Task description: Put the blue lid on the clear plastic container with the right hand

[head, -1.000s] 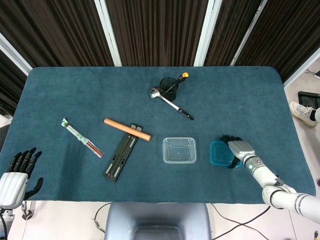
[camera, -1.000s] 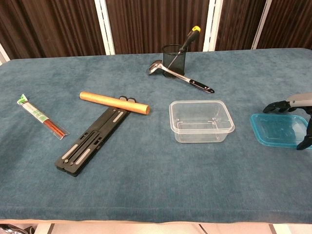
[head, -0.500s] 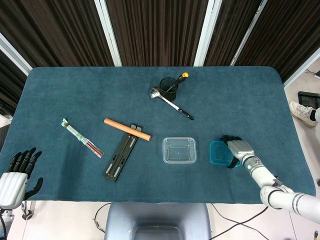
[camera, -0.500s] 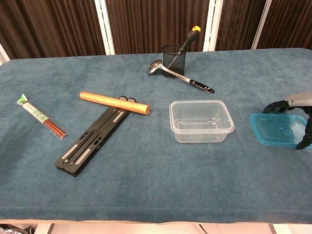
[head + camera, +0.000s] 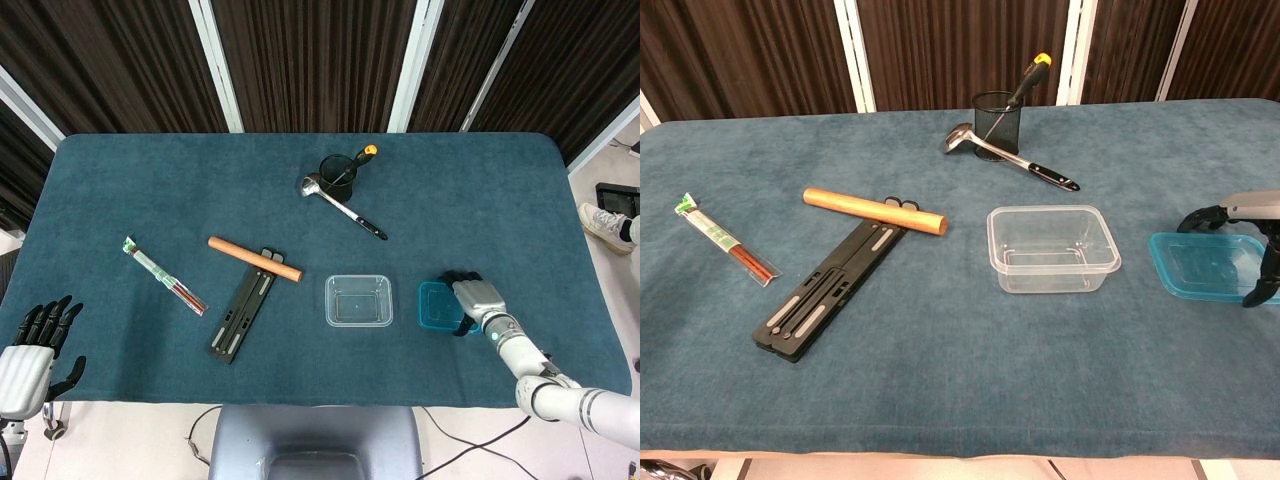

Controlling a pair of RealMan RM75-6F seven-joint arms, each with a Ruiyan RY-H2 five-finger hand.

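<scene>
The blue lid (image 5: 437, 307) has been slid slightly left along the surface toward the clear plastic container (image 5: 358, 300), carried by the right hand (image 5: 473, 300), whose fingers (image 5: 1200, 217) are hooked over its edges.

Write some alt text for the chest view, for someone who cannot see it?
At the right edge, the robot's right hand is over a blue lid lying on a teal-covered table, fingers curled at its edges. A clear plastic container sits empty beside it, with a wooden rolling pin, ladle and chopsticks further left.
</scene>
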